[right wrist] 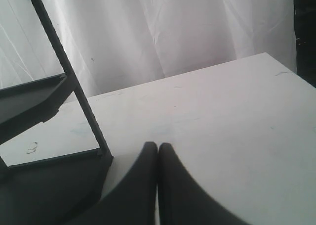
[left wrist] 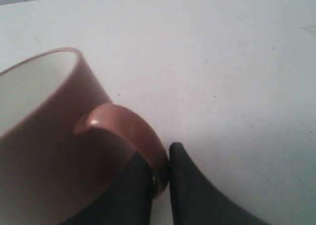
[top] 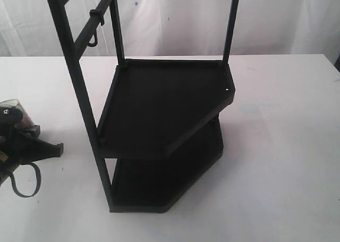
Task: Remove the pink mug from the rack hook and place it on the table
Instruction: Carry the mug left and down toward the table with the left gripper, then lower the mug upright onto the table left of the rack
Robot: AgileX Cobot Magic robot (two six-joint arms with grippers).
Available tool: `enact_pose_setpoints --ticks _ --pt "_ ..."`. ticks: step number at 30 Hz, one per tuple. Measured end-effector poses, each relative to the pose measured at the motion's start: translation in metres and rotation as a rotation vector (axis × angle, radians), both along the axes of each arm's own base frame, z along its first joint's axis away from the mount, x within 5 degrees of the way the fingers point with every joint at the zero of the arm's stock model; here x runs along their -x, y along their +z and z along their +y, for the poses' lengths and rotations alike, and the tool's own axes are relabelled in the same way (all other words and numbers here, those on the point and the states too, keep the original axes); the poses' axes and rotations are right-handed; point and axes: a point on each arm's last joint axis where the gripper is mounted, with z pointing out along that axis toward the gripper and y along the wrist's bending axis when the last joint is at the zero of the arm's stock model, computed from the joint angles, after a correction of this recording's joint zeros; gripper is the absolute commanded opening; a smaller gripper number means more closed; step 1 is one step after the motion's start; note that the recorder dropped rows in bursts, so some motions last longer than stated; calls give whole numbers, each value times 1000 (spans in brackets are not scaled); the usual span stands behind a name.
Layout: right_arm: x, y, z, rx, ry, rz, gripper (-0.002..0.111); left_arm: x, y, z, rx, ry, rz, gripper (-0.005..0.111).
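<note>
Black left gripper [left wrist: 159,160] jaws pinch the small dusty-pink ceramic mug [left wrist: 44,136] by its loop handle, at nine o'clock of the tall black metal rack [top: 159,103]. Empty, the right gripper [right wrist: 157,147] has its jaws pressed together.

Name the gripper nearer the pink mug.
Left. The left gripper clamps the pink mug by its handle; the right gripper sits shut beside the rack, no mug in its view.

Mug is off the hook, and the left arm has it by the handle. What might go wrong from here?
The left gripper pinches only the thin handle of the pink mug, so the mug may swing or slip out. The wrist view does not show whether the mug's base is on the table; opening the jaws now might drop or tip it.
</note>
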Motion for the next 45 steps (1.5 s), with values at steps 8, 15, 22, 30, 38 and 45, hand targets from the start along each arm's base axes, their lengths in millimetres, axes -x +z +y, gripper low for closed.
enact_pose_setpoints --ticks 8,15,22,30,38,45 --pt "0 0 0 0 0 0 0 1 0 0 4 -6 -5 0" --pt "0 0 0 0 0 0 0 1 0 -4 -7 -56 -7 0" --pt "0 0 0 -1 0 0 0 1 -2 -8 -27 -111 20 0" --pt "0 0 0 -1 0 0 0 4 -8 -10 36 -106 82 40" --pt "0 0 0 -1 0 0 0 4 -8 -11 57 -111 84 47" --pt "0 0 0 -1 0 0 0 4 -8 -11 65 -109 84 47"
